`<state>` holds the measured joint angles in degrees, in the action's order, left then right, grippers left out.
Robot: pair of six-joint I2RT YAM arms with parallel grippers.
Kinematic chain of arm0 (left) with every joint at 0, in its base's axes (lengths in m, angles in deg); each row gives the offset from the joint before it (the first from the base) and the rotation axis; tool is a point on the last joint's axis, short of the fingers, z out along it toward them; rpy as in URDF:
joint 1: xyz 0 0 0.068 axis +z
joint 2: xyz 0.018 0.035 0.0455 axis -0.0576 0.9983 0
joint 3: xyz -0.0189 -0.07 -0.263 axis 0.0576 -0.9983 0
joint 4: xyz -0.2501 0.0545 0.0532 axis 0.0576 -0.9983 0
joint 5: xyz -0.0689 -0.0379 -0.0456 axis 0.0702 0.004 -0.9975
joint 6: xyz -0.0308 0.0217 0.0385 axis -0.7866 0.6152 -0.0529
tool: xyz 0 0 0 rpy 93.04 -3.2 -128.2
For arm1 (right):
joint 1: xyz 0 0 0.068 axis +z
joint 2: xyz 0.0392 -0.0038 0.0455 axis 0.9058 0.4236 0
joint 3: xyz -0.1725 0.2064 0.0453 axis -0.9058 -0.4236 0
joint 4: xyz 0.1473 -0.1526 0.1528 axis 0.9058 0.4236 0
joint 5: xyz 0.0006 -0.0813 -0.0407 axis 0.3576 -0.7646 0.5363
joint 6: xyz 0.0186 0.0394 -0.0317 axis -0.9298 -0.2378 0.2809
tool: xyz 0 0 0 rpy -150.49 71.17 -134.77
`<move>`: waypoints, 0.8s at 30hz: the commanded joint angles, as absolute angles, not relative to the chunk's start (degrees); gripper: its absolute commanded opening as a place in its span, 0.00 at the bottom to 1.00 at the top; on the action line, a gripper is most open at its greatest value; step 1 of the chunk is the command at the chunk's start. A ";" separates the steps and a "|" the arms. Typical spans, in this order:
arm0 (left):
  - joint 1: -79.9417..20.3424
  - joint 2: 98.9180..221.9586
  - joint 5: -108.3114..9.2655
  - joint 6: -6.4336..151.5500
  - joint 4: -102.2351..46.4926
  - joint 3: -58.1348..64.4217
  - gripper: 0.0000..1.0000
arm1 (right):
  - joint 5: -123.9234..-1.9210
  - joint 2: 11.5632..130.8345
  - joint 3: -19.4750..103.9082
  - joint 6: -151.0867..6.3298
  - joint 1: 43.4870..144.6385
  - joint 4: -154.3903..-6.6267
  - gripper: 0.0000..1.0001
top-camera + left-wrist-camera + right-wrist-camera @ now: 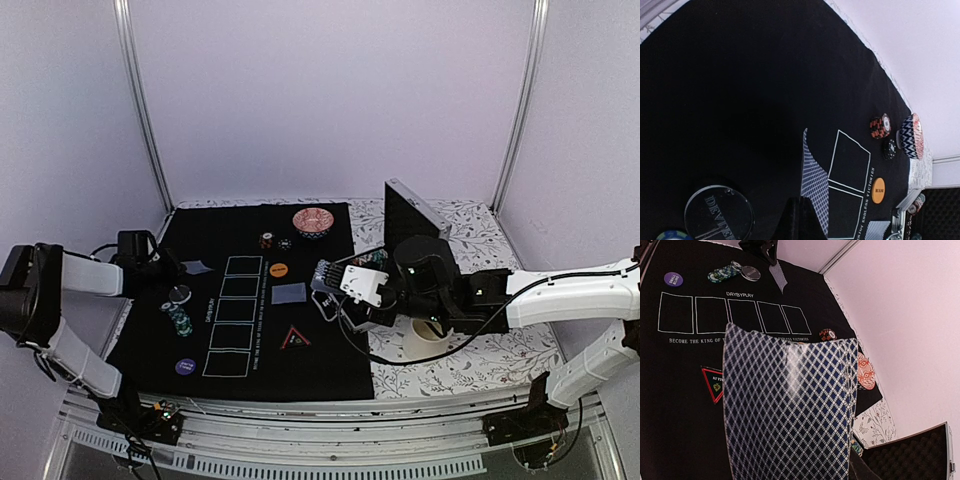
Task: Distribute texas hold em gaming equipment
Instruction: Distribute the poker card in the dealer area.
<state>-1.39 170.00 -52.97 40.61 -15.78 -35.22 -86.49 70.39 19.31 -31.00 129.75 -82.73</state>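
Observation:
On the left side of the black mat (pixel 330 375), my left gripper (pixel 170 265) is shut on a single grey-blue-backed playing card (pixel 197 267). In the left wrist view the card (pixel 816 175) stands nearly edge-on out of the pinched fingertips (pixel 812 215). My right gripper (pixel 328 278) holds a deck of cards (pixel 790 410) over the mat's right edge; the deck hides its fingers in the right wrist view. One card (pixel 288 293) lies flat on the mat. Also on the mat are an orange disc (pixel 279 269), a purple disc (pixel 185 366), a red triangle marker (pixel 295 338), green chips (pixel 180 318) and a clear dealer disc (pixel 179 294).
A red patterned bowl (pixel 313 221) stands at the mat's far edge, with a red chip stack (pixel 266 240) and a black chip (pixel 285 243) beside it. An open black case (pixel 410 215) and a white cup (pixel 425 340) stand right of the mat, near the right arm.

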 commanded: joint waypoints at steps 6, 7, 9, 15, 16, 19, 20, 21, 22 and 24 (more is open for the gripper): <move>-1.19 179.82 -52.23 38.54 -8.79 -32.71 0.00 | -86.87 68.38 19.03 -32.17 129.50 -82.84 0.40; -1.19 180.31 -52.18 38.66 -9.14 -32.43 0.00 | -86.89 68.30 19.12 -32.21 129.53 -82.70 0.40; -1.19 180.65 -51.95 38.55 -9.50 -32.48 0.00 | -86.87 68.00 19.12 -32.33 129.53 -82.60 0.40; -1.19 177.72 -49.95 38.69 -11.71 -33.19 0.30 | -86.84 68.00 19.33 -32.48 129.57 -82.44 0.40; -1.16 176.52 -49.61 38.74 -11.88 -33.35 0.34 | -86.83 68.17 19.52 -32.50 129.62 -82.28 0.40; -1.19 172.34 -48.74 38.87 -13.12 -34.06 0.43 | -86.65 68.42 19.83 -32.48 129.62 -81.99 0.40; -1.27 170.65 -48.34 38.95 -13.59 -34.31 0.47 | -86.57 68.47 20.00 -32.45 129.67 -81.93 0.40; -1.30 168.76 -48.02 38.91 -14.11 -34.57 0.50 | -86.49 68.50 20.14 -32.43 129.65 -81.88 0.40; -1.54 166.74 -47.56 38.78 -14.54 -34.96 0.53 | -86.49 68.48 20.25 -32.43 129.70 -81.89 0.40; -2.82 162.00 -46.27 38.94 -15.76 -35.45 0.60 | -86.38 68.64 20.46 -32.34 129.90 -81.98 0.40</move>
<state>-1.45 168.86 -49.05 38.58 -13.59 -34.35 -86.46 69.56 19.33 -31.74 129.75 -81.46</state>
